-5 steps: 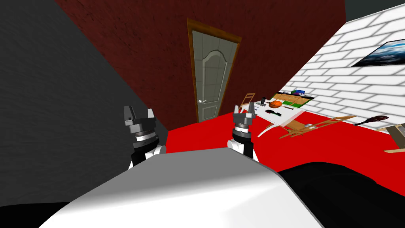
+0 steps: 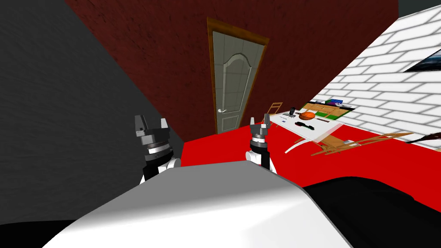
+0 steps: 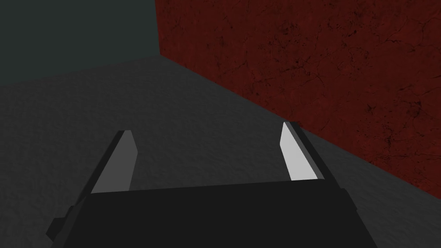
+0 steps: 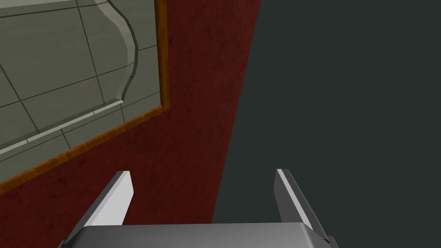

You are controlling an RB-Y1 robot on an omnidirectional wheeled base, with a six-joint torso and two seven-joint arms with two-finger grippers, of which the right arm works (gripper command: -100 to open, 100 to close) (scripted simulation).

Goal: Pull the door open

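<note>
Door [image 2: 234, 82] is shut in its brown frame [image 2: 209, 73], set in the red wall [image 2: 172, 64], well ahead of both grippers. Handle [image 2: 221, 111] sits ahead, between the two, nearer the right. Right gripper [image 2: 259, 119] is up with fingers wide and empty, pointing just past the frame's corner. Looks like pre-shaping for the handle, out of reach yet. Left gripper [image 2: 151, 121] is also wide and empty, facing the grey wall [image 2: 64, 107], likely parked clear. Table [image 2: 312, 129] is off to the right of the right fingers, out of the path.
</note>
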